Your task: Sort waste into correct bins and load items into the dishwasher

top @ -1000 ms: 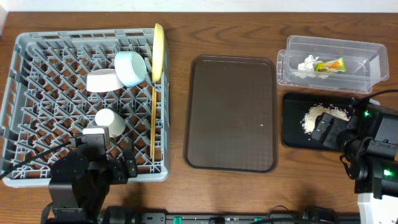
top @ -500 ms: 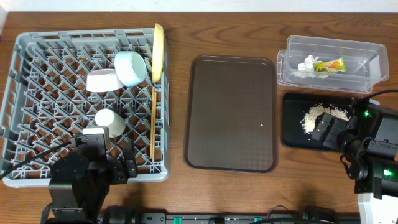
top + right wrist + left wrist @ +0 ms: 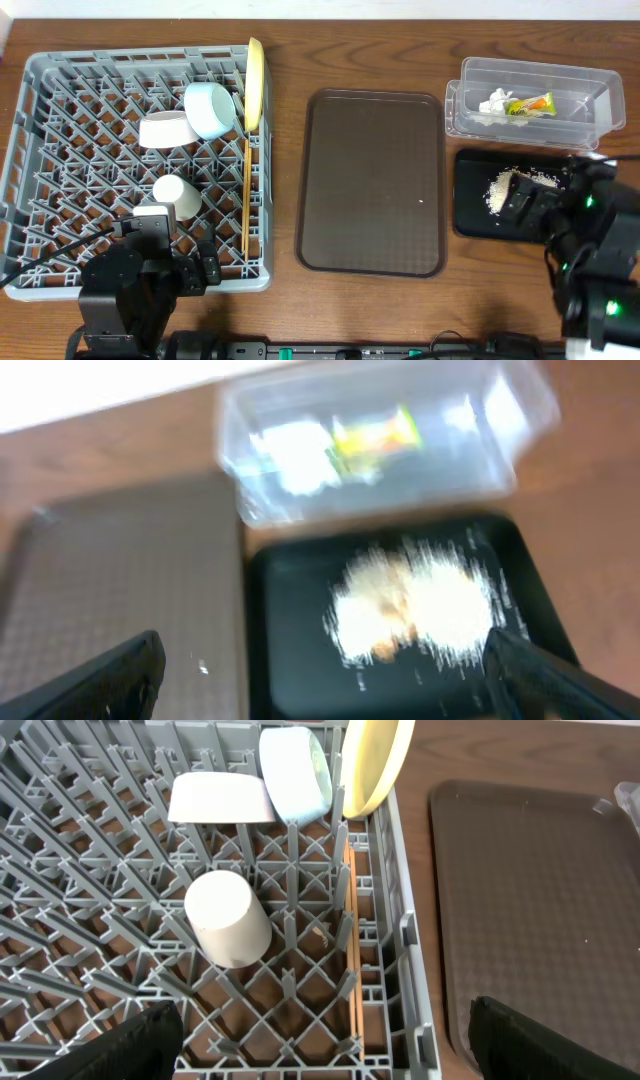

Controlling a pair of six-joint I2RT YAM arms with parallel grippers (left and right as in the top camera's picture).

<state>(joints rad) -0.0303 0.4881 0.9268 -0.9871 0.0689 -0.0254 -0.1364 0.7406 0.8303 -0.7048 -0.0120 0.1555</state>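
Note:
The grey dish rack (image 3: 60, 130) holds the yellow plate (image 3: 254, 80) on edge, the light blue bowl (image 3: 210, 108), the pale pink bowl (image 3: 165, 130), the white cup (image 3: 178, 195) and the chopsticks (image 3: 246, 200). They also show in the left wrist view: plate (image 3: 372, 760), blue bowl (image 3: 292, 772), pink bowl (image 3: 220, 798), cup (image 3: 228, 918), chopsticks (image 3: 352, 950). The clear tub (image 3: 580, 85) holds the tissue (image 3: 495, 101) and snack wrapper (image 3: 530, 104). Rice crumbs (image 3: 500, 188) lie on the black tray (image 3: 470, 215). My left gripper (image 3: 322, 1040) is open and empty over the rack's near edge. My right gripper (image 3: 325, 670) is open and empty above the black tray (image 3: 290, 650).
The dark brown serving tray (image 3: 372, 180) lies in the middle between rack and bins; a small white speck sits on it. The wooden table (image 3: 285, 60) shows around everything. The right wrist view is blurred.
My right arm has shifted a little over the black tray, and its view is motion-blurred. The left arm and the dishes have not moved.

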